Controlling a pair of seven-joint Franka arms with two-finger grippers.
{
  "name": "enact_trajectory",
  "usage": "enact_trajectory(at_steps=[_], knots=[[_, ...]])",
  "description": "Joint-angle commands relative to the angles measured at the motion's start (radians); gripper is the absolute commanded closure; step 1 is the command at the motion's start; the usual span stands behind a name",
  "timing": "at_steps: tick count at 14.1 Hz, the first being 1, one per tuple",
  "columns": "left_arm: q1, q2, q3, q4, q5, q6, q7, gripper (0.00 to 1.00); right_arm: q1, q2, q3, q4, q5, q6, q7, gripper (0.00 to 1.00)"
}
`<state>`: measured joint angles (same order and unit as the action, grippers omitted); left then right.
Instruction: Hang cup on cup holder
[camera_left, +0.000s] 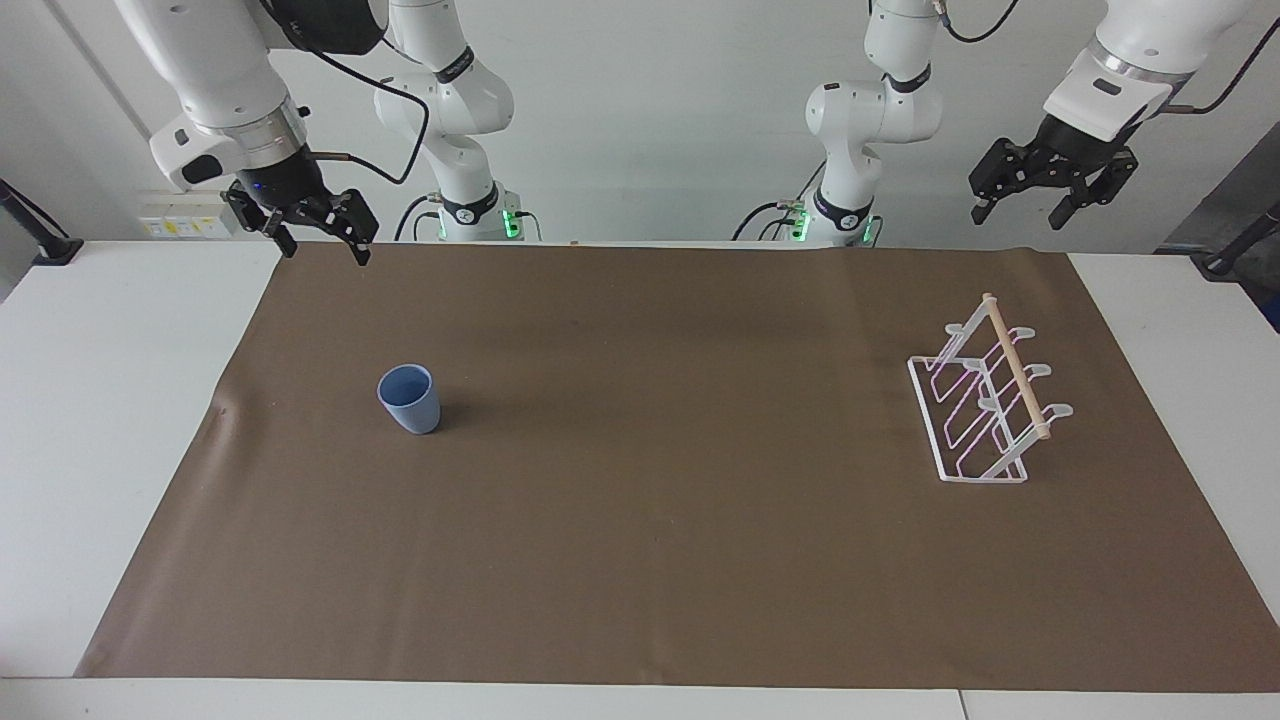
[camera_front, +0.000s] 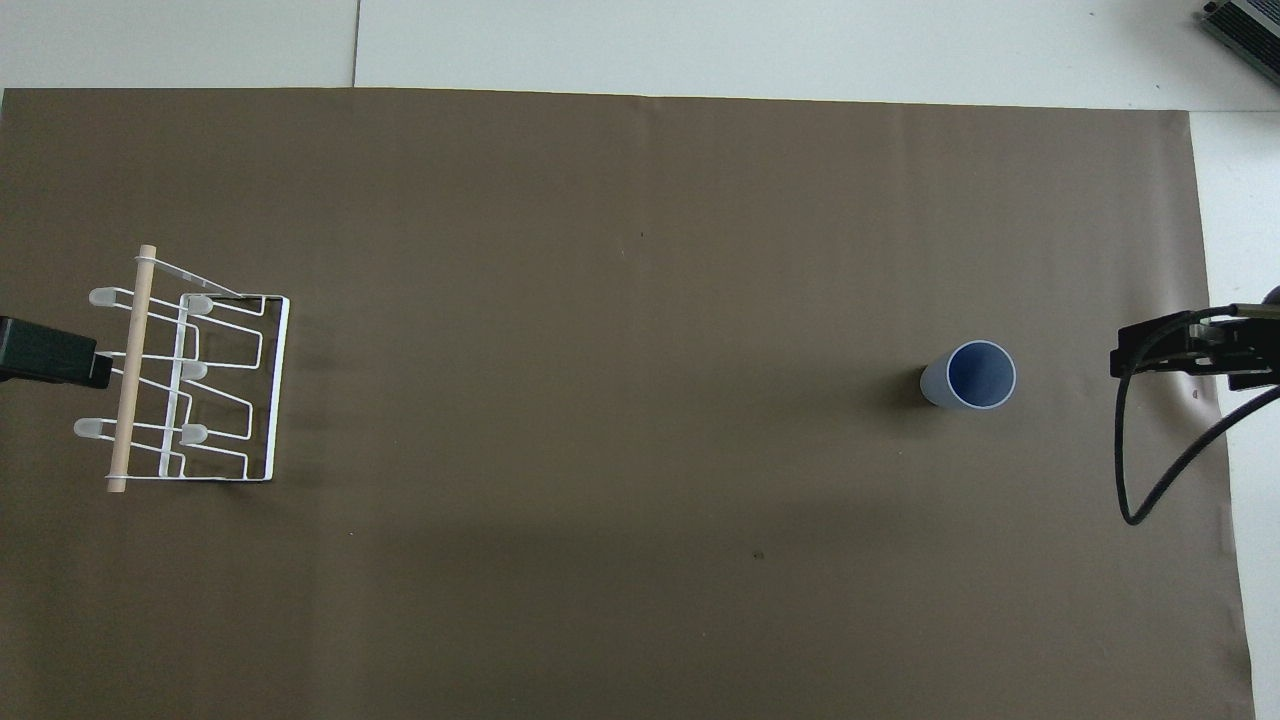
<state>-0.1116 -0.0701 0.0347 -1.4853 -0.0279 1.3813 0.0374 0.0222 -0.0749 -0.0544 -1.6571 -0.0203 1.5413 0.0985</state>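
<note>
Both end effectors, left (camera_left: 1052, 196) and right (camera_left: 318, 232), hang spread above the mat; smooth tapered cup (camera_left: 409, 398) stands upright.

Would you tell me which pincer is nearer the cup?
Right. The right pincer hangs raised at the cup's end of the table; the left pincer is above the rack's end.

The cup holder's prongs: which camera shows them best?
The overhead view: the cup holder spreads out there, each white loop prong separate under the wooden rod. The facing view shows it side-on, with prongs overlapping.
</note>
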Motion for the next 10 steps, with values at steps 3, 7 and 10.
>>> enact_trajectory(at_steps=[3, 7, 10], knots=[[-0.008, -0.023, 0.001, -0.018, 0.017, -0.001, -0.002, 0.0, -0.007, -0.017, 0.001, -0.018, 0.002, 0.017, -0.025, 0.0], [0.004, -0.025, 0.008, -0.02, 0.017, -0.007, -0.007, 0.0, -0.007, -0.032, 0.001, -0.05, 0.003, 0.037, 0.007, 0.0], [0.012, -0.025, 0.008, -0.02, 0.017, -0.007, -0.007, 0.0, -0.007, -0.034, -0.001, -0.059, 0.002, 0.053, -0.006, 0.0]])
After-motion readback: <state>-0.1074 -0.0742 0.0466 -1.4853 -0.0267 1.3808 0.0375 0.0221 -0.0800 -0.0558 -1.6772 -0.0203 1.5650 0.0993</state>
